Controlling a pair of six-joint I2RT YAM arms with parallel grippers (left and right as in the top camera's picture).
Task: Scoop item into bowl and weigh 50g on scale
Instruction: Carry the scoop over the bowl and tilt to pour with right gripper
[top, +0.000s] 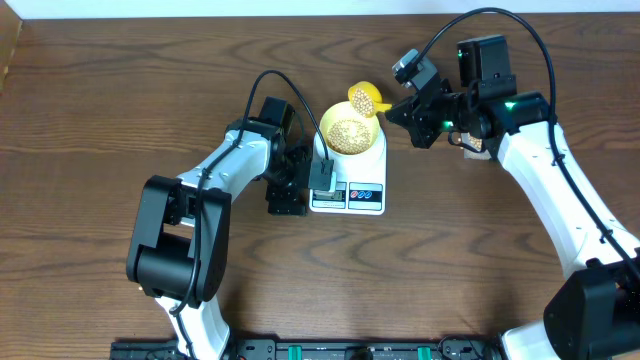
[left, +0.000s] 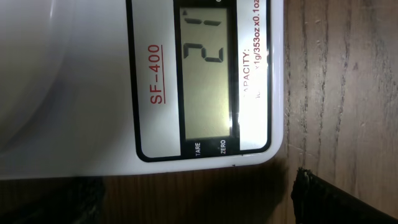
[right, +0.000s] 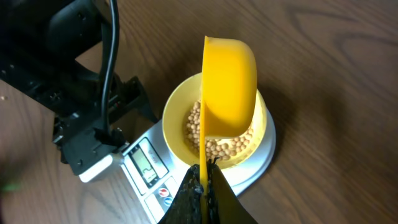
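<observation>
The white scale (top: 348, 190) stands mid-table with the pale yellow bowl (top: 350, 133) on its platform, and tan beans (top: 349, 131) lie in the bowl. My right gripper (top: 402, 112) is shut on the handle of a yellow scoop (top: 362, 98), which holds many beans. In the right wrist view the scoop (right: 230, 81) hangs tipped on its side over the bowl (right: 177, 102) and the beans (right: 214, 144). My left gripper (top: 303, 192) is open at the scale's display end. Its wrist view shows the display (left: 208, 68) with a two-digit reading.
The left arm (right: 74, 93) and its black cable (top: 290, 88) crowd the scale's left side. A small tan and white thing (top: 476, 146) shows partly under the right arm. Bare wood lies around the scale, and the table's back edge (top: 300, 18) runs along the top.
</observation>
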